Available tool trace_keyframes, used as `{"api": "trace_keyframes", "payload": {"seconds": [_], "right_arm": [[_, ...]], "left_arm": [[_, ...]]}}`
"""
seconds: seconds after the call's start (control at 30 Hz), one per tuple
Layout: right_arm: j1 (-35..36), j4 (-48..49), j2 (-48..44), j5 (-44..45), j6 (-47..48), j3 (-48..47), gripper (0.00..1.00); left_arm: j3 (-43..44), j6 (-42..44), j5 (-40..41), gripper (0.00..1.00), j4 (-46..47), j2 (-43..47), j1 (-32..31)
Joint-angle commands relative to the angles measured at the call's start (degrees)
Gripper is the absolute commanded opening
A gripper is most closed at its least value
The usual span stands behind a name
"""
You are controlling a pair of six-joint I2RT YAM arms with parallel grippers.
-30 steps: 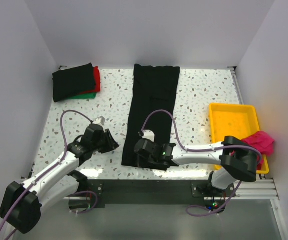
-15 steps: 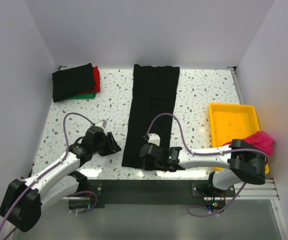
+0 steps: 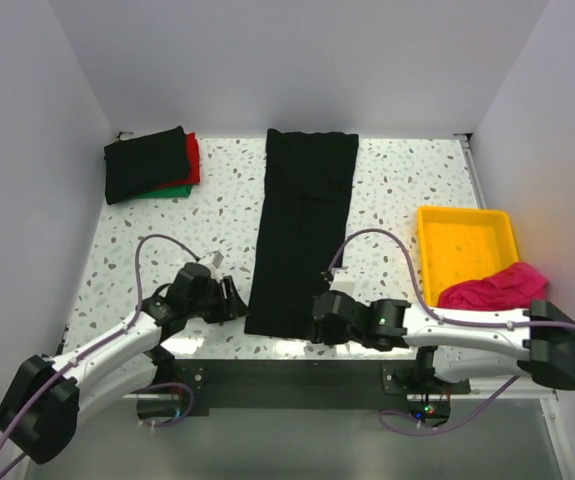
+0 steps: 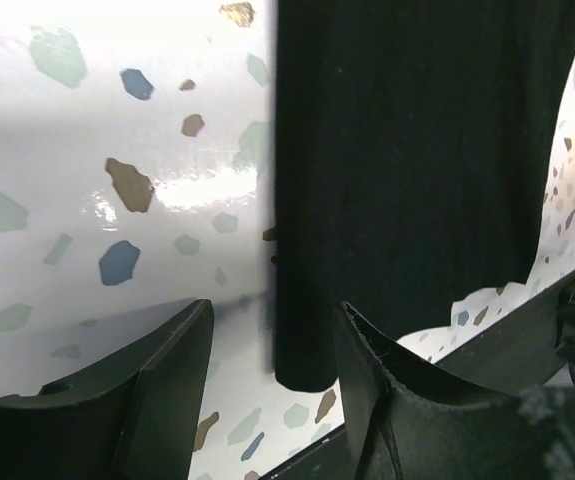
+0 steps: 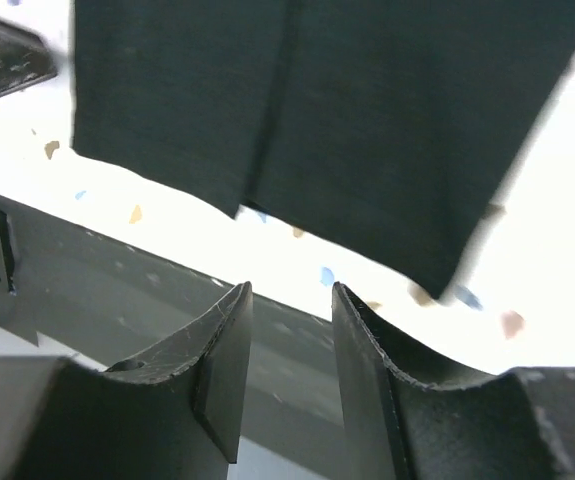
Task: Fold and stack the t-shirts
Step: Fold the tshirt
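A pair of black trousers lies as a long narrow strip from the back of the table to its near edge. My left gripper (image 3: 232, 301) is open at the strip's near left corner. In the left wrist view that corner (image 4: 305, 360) lies between the open fingers (image 4: 167, 385) of the gripper (image 4: 272, 350). My right gripper (image 3: 319, 322) is open and empty by the strip's near right corner. In the right wrist view the gripper (image 5: 287, 310) hangs over the table's front edge, just short of the cloth's hem (image 5: 347, 130). Folded black, red and green shirts (image 3: 149, 164) are stacked at the back left. A magenta shirt (image 3: 495, 287) lies crumpled on the tray's near end.
A yellow plastic tray (image 3: 467, 240) stands at the right side of the table. A dark metal rail (image 3: 297, 378) runs along the table's near edge below both grippers. White walls close in the table at the left, back and right.
My right arm has swung to the right and its gripper has come off the cloth to the near right corner, uncovering the magenta shirt. My left gripper has moved to the strip's near left corner.
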State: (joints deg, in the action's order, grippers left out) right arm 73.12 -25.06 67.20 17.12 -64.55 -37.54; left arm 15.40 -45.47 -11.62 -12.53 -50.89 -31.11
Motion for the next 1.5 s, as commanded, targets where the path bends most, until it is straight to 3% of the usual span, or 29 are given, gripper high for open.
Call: {"api": "trace_keyframes", "payload": {"seconds": [0.0, 0.27, 0.63, 0.93, 1.03, 1.17, 1.27, 1.47], "right_arm": [[-0.61, -9.91, -8.47, 3.79, -4.96, 3.60, 0.42], [-3.77, -13.45, -20.96, 0.37, -9.62, 11.87, 0.47], [-16.16, 6.15, -13.34, -16.76, -3.47, 18.99, 0.47], [-17.75, 10.03, -13.14, -18.89, -4.88, 21.10, 0.44], [-17.75, 8.37, -13.85, -18.53, -4.88, 21.45, 0.40], [-17.75, 7.48, -14.73, -18.71, -4.18, 22.07, 0.12], [-17.75, 5.82, -16.13, -19.67, -2.86, 22.33, 0.00], [-17.66, -2.35, -25.34, -22.48, -0.31, 21.99, 0.00]], "left_arm": [[-1.25, -0.14, -1.92, 0.56, 4.88, 1.06, -1.93], [-3.09, -0.49, -0.78, 0.49, 6.20, -0.43, -4.66], [-3.09, -2.07, 2.30, 0.39, 6.30, -3.86, -8.79], [-3.88, -4.18, 3.71, 0.11, 3.92, -3.86, -10.46], [-4.06, -4.80, 3.53, 0.02, 3.31, -2.99, -11.16], [-4.32, -6.11, 4.06, 0.00, 2.08, -1.40, -13.18], [-5.11, -7.70, 4.58, 0.00, 0.94, 0.70, -15.11], [-5.82, -12.18, 7.04, 0.00, -3.45, 6.85, -21.08]]}}
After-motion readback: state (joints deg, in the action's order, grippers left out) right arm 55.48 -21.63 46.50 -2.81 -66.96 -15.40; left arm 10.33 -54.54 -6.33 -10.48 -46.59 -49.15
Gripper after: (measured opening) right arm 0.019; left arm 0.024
